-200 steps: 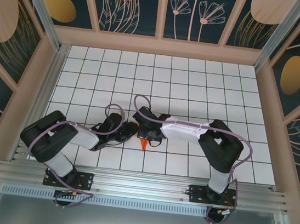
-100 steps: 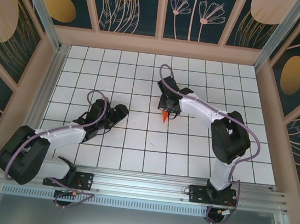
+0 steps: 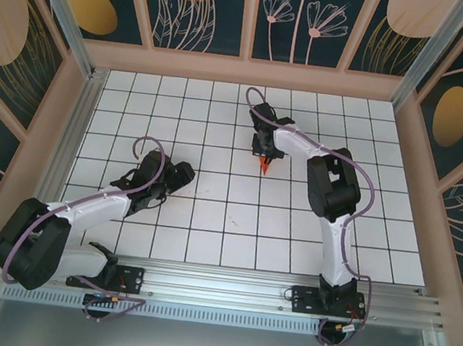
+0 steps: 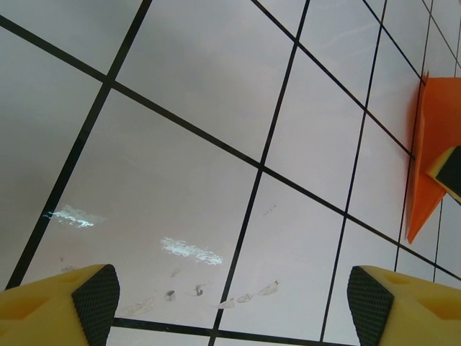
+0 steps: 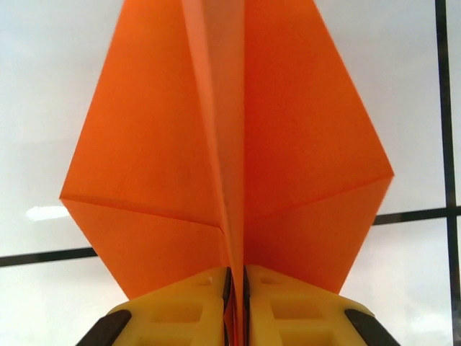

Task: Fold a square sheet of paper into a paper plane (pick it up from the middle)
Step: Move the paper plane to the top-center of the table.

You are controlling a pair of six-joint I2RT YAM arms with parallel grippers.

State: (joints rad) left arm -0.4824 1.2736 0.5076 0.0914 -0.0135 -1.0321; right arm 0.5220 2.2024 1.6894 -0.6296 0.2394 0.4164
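The orange paper plane (image 5: pixel 223 144) hangs from my right gripper (image 5: pixel 236 303), whose yellow fingers are shut on its centre fold, wings spread to both sides. From above, the plane (image 3: pixel 264 165) shows as a small orange point under the right gripper (image 3: pixel 265 149), over the far middle of the grid table. It also appears at the right edge of the left wrist view as an orange dart (image 4: pixel 426 162). My left gripper (image 3: pixel 182 175) stands open above bare tiles at the left, its yellow fingertips (image 4: pixel 68 306) wide apart with nothing between them.
The white grid table (image 3: pixel 232 233) is walled by a wooden frame with patterned panels (image 3: pixel 246 64). An aluminium rail (image 3: pixel 216 286) runs along the near edge. The right arm (image 3: pixel 330 203) stretches far forward over the right middle tiles.
The right gripper carried the plane from the near middle up to the far middle of the table. The left arm swung out leftward and rose a little, away from the plane.
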